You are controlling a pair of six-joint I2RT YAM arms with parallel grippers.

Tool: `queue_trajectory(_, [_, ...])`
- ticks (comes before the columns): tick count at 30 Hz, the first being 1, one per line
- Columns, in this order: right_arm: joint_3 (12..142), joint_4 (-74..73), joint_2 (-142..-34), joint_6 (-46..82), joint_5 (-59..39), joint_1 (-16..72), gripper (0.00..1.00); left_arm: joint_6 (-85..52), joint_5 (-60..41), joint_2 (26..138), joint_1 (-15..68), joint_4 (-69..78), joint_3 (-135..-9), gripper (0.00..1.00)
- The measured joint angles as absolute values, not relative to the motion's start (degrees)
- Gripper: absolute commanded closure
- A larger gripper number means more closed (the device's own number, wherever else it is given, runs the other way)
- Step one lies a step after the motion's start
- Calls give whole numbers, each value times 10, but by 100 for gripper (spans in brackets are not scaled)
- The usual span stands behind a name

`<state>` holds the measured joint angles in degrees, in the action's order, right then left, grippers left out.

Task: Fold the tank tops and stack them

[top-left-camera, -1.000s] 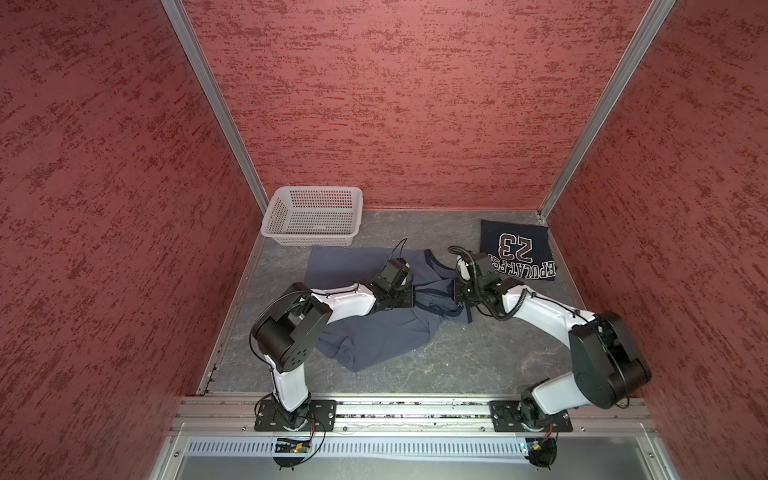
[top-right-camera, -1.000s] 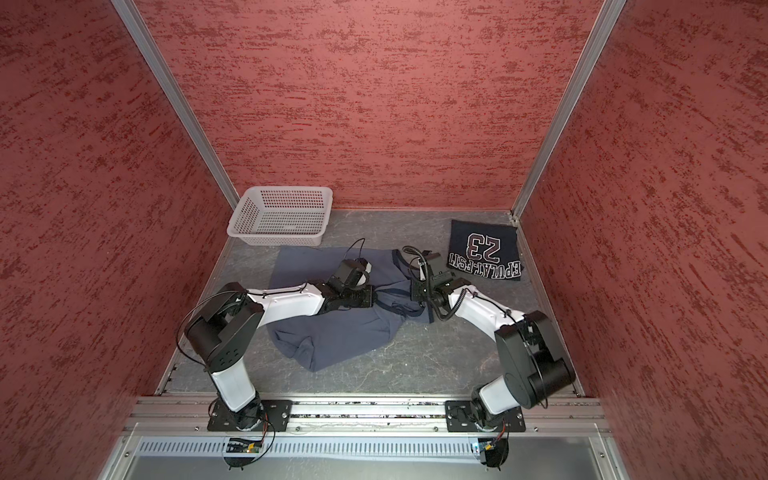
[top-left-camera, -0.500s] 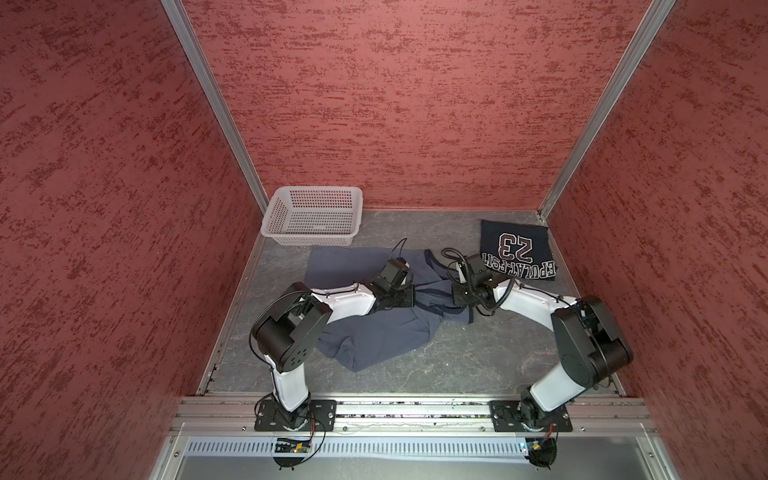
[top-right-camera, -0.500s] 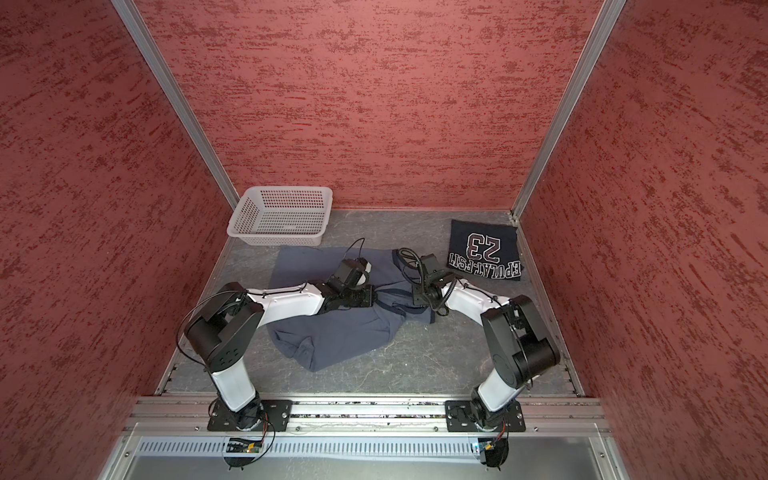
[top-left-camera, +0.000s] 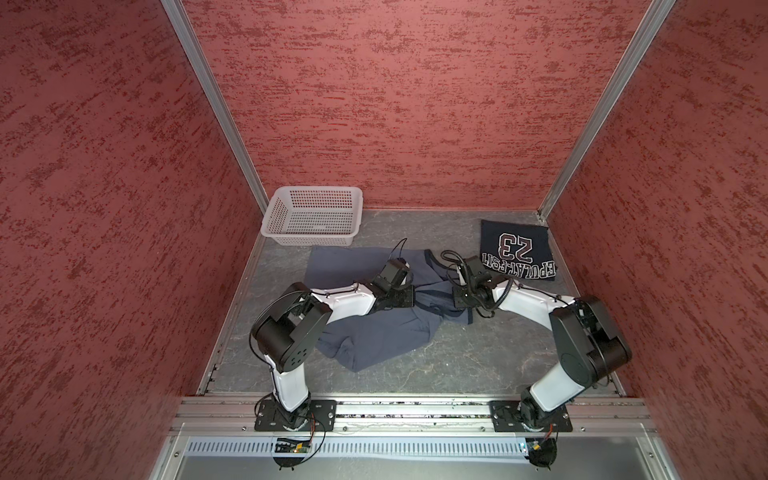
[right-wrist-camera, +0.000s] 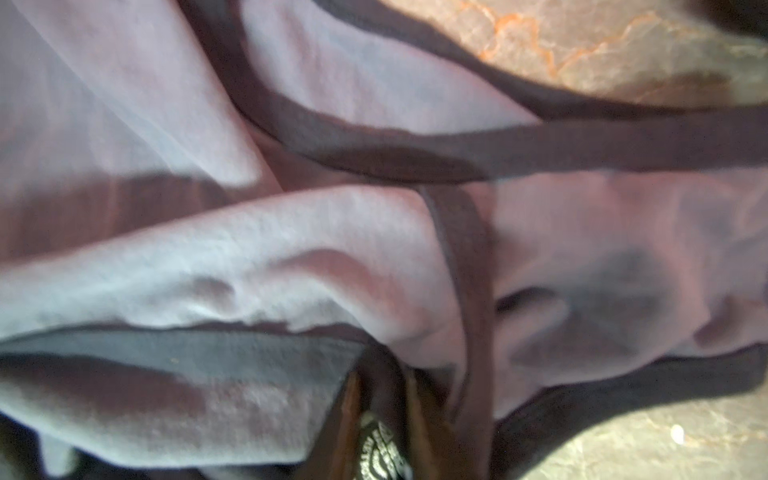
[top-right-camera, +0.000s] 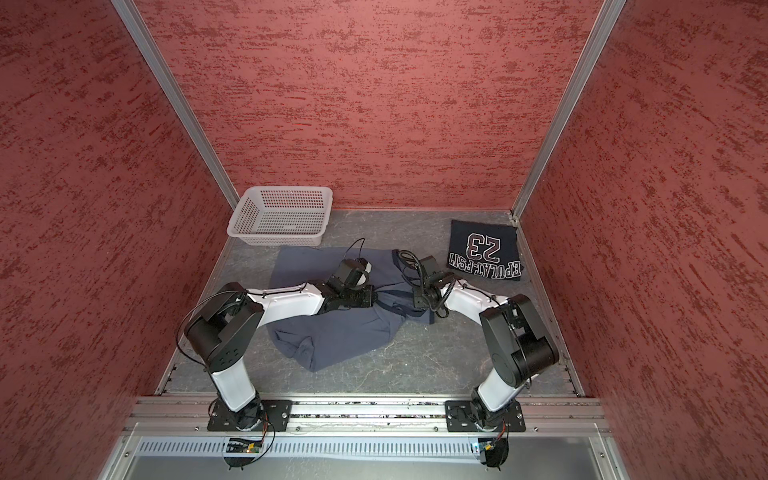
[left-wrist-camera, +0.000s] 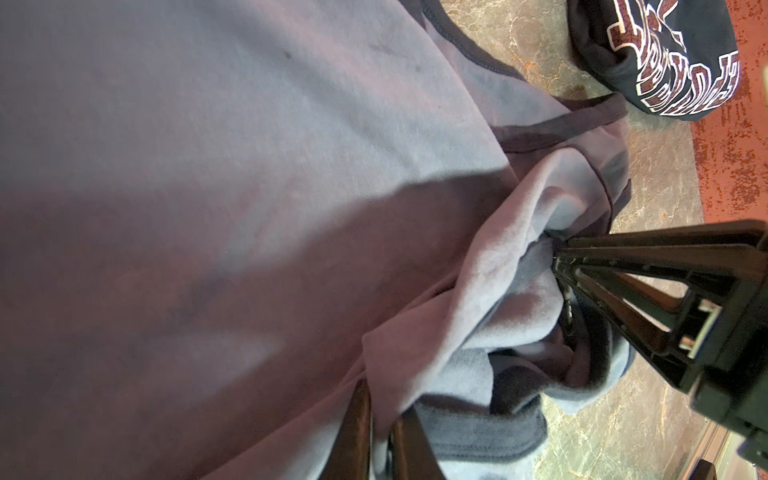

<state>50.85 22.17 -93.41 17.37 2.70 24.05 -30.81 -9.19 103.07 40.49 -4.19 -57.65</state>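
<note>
Basket (top-left-camera: 318, 190), both top views: white, at the back left, apart from both tops.
Both top views, navy tank top (top-left-camera: 517, 253) (top-right-camera: 484, 249): folded flat in the back right corner, "23" up, apart from both grippers.
Both top views, grey tank top (top-left-camera: 374, 332) (top-right-camera: 345, 336): rumpled in the middle of the floor (top-left-camera: 478, 357).
Both top views, grippers: left gripper (top-left-camera: 417, 297) and right gripper (top-left-camera: 450, 300) sit low, tips facing each other, near each other, both at the strap end of the grey tank top.
Left wrist: left gripper (left-wrist-camera: 381, 411) is pinched tight on a fold of the grey tank top (left-wrist-camera: 249, 166); right gripper (left-wrist-camera: 559, 254) is closing on a bunch just beside it; navy tank top (left-wrist-camera: 665, 54) lies apart.
Right wrist: right gripper (right-wrist-camera: 380, 407) is closing on the grey tank top (right-wrist-camera: 291, 249), close to its dark edge band (right-wrist-camera: 457, 158).
</note>
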Motion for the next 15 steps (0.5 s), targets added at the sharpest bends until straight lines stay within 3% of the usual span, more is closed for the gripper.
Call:
queue_trajectory(3, [505,230,-926,189,34,241,100,-306,-91,1030,406,-45,-578,68])
queue_trajectory(8, [485,263,-847,218,47,241,100,-307,-89,997,402,-57,-557,51])
queue_trajectory(15, [471,322,-708,280,96,239,100,-345,-62,870,367,-103,-475,44])
